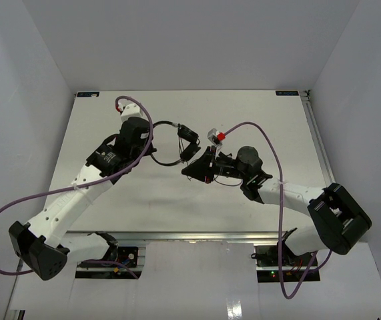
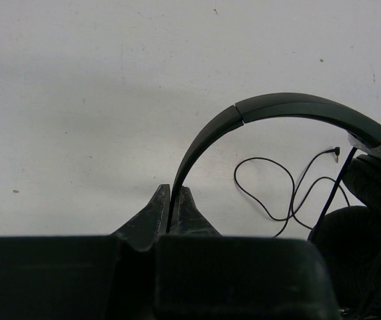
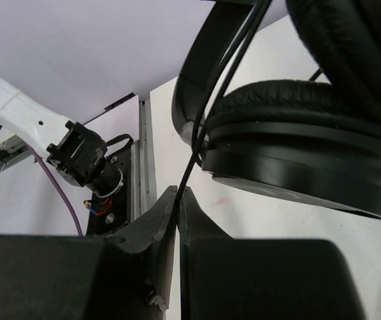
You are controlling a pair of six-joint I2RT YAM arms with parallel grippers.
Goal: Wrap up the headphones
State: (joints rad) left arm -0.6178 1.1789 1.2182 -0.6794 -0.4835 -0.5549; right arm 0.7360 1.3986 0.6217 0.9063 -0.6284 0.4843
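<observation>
- left fingers [image 2: 151, 219] clamped on the headband [image 2: 290, 105], holding the headphones [image 1: 177, 143] up between both arms
- cable [image 2: 270, 193] slack lies looped on the desk [image 2: 77, 100] beyond left fingers
- earcups [image 3: 297, 153] just above right fingers [image 3: 155, 223], which pinch the cable
- no turns visible; judging by that, both grips set, all winding left

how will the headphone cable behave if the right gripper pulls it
The cable is probably floppy: it lies in loose loops on the table. It looks thin where the right gripper pinches it, so it may slip through.
</observation>
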